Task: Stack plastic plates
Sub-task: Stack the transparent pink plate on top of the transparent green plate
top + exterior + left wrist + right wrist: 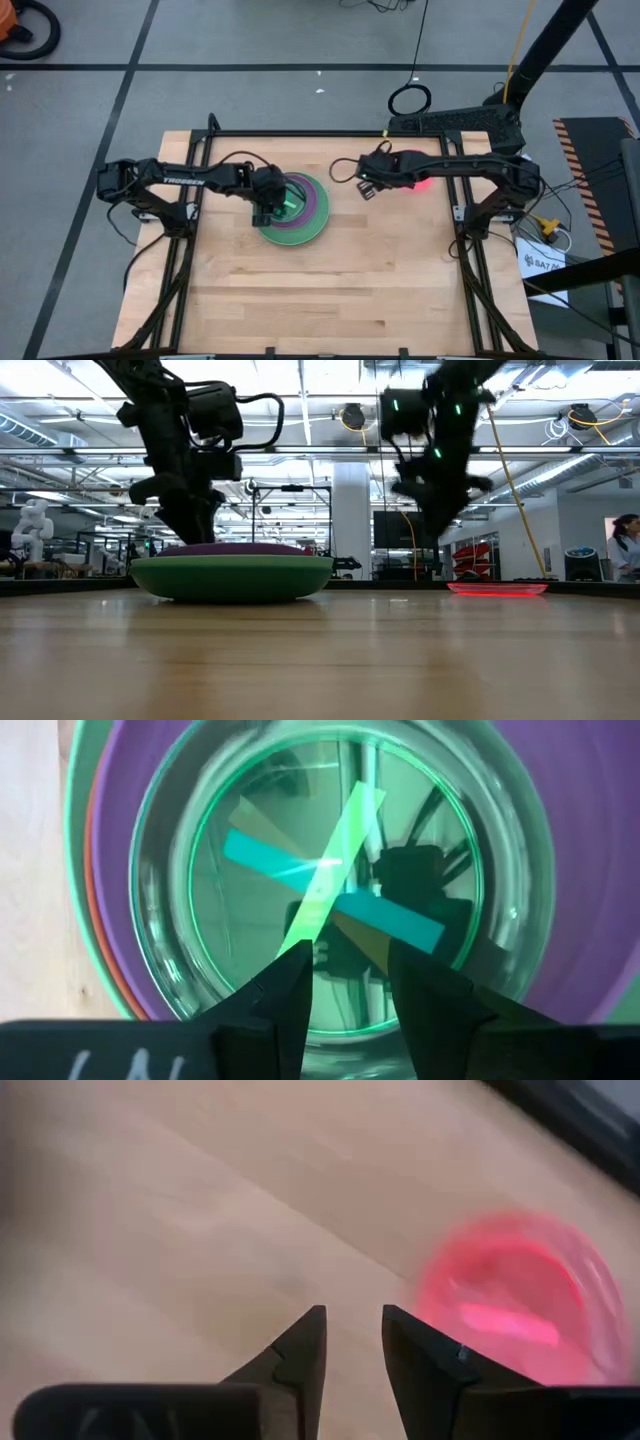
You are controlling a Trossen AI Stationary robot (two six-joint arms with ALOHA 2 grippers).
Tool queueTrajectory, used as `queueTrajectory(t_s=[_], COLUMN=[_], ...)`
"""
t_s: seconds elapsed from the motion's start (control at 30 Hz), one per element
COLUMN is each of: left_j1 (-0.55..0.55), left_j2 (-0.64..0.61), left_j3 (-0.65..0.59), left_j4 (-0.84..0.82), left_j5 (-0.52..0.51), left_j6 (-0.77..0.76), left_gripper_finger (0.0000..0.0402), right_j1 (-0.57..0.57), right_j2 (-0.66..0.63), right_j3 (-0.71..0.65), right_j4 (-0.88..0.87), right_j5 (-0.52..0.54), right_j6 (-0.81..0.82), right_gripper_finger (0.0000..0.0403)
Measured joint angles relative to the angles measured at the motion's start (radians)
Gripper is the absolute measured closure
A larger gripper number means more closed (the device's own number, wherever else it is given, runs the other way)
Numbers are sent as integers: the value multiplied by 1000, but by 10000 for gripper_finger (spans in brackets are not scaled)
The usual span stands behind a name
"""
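Partly built stack at frame centre, translucent green plate topmost; left gripper above it, slightly parted, empty. Pink plate upper right, unstacked; right gripper nearby, narrowly open, empty.

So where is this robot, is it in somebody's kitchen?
No kitchen. It looks like a big robotics lab or workshop: a white humanoid robot stands in the background, rows of ceiling lights run overhead, and the wooden table sits on a taped grey floor.
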Motion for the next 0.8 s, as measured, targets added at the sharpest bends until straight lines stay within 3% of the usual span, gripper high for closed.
queueTrajectory(t_s=[0.3, 0.8], left_j1=[-1, -2], left_j2=[-3, -194], left_j3=[44, 55], left_j4=[-4, -6], left_j5=[0, 0], left_j6=[41, 17], left_gripper_finger=[261, 261], right_j1=[-165, -191], right_j2=[0, 0], right_j3=[-258, -356], right_j4=[147, 346], right_j5=[-84, -77], right_j6=[10, -42], right_gripper_finger=[310, 310])
